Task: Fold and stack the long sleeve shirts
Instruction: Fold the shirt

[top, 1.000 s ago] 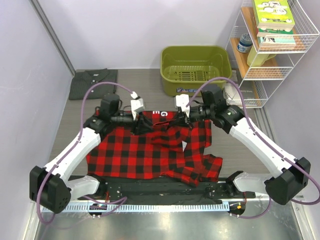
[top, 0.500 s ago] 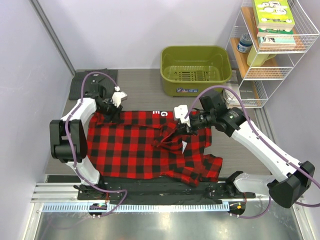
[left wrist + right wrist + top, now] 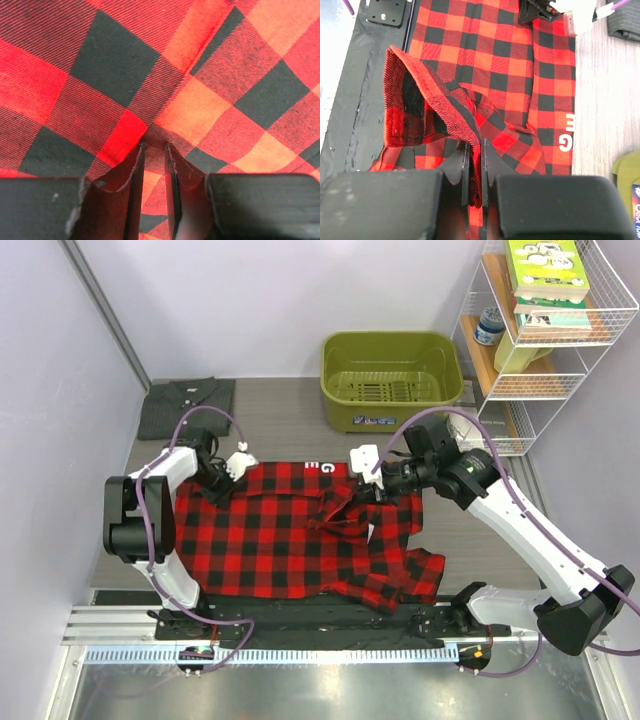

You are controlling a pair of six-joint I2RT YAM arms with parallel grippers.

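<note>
Top external view is showing the red-and-black plaid shirt [image 3: 270,540] lying spread across the middle of the table [image 3: 290,430], its near edge resting against the black strip at the arms' bases. White lettering [image 3: 320,467] is showing at the shirt's far edge. The left arm is bending back toward the far left corner of the plaid shirt, where the left gripper [image 3: 222,487] is pressing down onto the fabric. In the left wrist view its jaws are standing only narrowly apart, with the plaid cloth lying beneath them, so the gripper is not pinching the shirt there.

The right gripper [image 3: 365,490] is reaching over the far right part of the same shirt. In the right wrist view its jaws are clamping tight on a fold of plaid fabric, and a flap of the shirt is lifting and curling over beside the fingers, showing its fuzzy underside. The right side of the shirt is lying rumpled, with a sleeve trailing toward the near right.

The dark grey shirt [image 3: 185,405] is lying folded at the far left corner of the table, well apart from the plaid one. A green basin [image 3: 390,380] is sitting at the far edge, and a white wire rack [image 3: 560,340] with books is standing at the right.
</note>
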